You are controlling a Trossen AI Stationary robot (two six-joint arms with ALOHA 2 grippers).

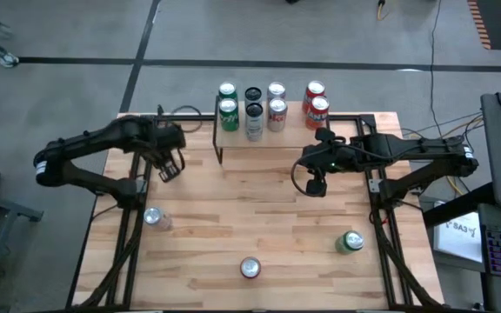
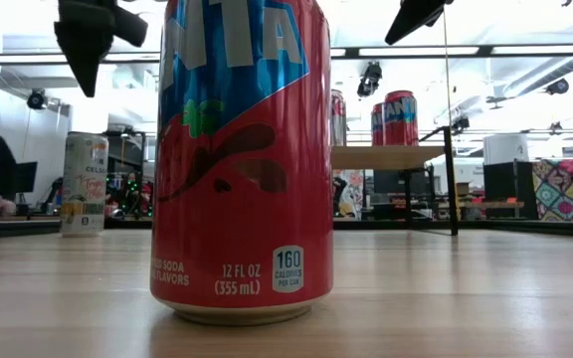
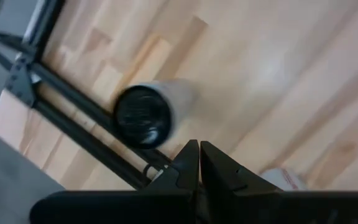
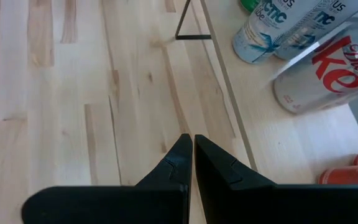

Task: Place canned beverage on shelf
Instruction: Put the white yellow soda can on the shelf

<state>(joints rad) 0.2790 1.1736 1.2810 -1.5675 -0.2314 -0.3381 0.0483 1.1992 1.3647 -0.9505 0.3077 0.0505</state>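
Both tools are pinched together and empty: your left tool [image 1: 170, 170] hangs nearest the upright black-topped can [image 1: 152, 216], which stands on the table [image 1: 268, 217], while the shelf [image 1: 285, 137] lies far-side, closer to your right tool [image 1: 316, 186].

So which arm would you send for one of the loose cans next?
Probably the left. Its gripper, shut and empty, hangs close to the black-topped can at the table's left edge. The right gripper, also shut, hangs farther from the green can.
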